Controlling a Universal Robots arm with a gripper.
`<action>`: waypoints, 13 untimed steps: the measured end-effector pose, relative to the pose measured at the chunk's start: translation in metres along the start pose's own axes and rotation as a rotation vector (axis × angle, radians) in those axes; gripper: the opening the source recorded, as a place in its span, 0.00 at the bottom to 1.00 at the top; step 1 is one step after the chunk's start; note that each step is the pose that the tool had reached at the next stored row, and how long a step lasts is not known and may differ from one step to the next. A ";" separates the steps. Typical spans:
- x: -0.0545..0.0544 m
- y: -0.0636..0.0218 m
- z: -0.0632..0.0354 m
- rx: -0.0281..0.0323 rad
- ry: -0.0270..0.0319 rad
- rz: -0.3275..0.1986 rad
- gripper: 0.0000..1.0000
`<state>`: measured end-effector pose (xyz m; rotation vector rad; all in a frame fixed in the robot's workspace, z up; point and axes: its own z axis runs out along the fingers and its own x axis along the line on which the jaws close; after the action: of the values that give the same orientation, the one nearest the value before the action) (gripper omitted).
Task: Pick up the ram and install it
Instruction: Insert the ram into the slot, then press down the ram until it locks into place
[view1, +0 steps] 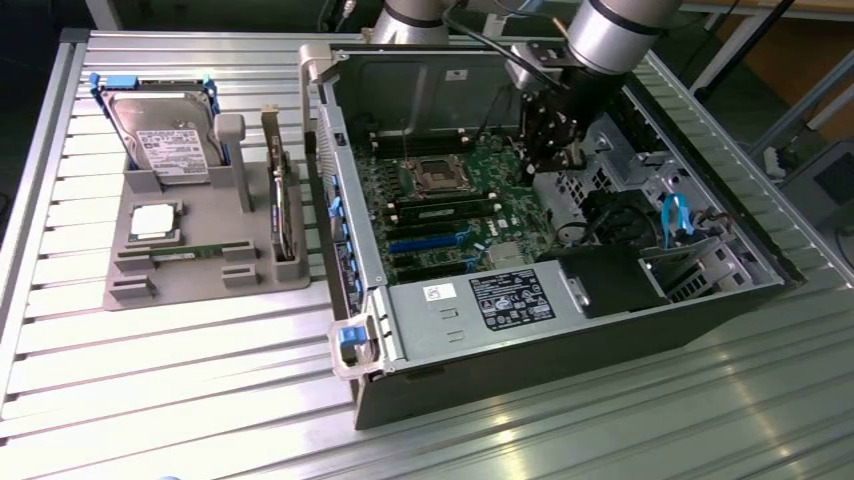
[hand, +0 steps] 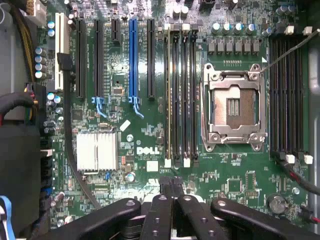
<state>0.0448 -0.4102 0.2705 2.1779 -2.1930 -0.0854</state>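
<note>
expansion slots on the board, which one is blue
The long blue slot, with black slots on either side; it alone is blue among the long slots.

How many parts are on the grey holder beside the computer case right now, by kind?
Hard drive: 1
Processor chip: 1
Ram stick: 1
Expansion card: 1
Total: 4

An open computer case (view1: 400, 330) lies on the slatted metal table (view1: 160, 400), its green motherboard (hand: 150, 125) showing an empty CPU socket (hand: 232, 107), a blue expansion slot (hand: 133, 60) and a finned silver heatsink (hand: 96, 152). On the exterior view's left, a grey holder tray (view1: 200, 285) carries a hard drive (view1: 163, 140), a square silver CPU chip (view1: 151, 222) and an upright expansion card (view1: 279, 195).
</note>
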 end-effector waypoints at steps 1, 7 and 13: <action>0.000 -0.0006 -0.0019 -0.0001 0.0001 0.000 0.09; 0.000 -0.0016 -0.0021 -0.0009 0.0004 0.000 0.09; 0.000 0.0038 -0.0015 -0.0008 0.0003 0.000 0.09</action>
<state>0.0411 -0.4102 0.2723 2.1772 -2.1925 -0.0859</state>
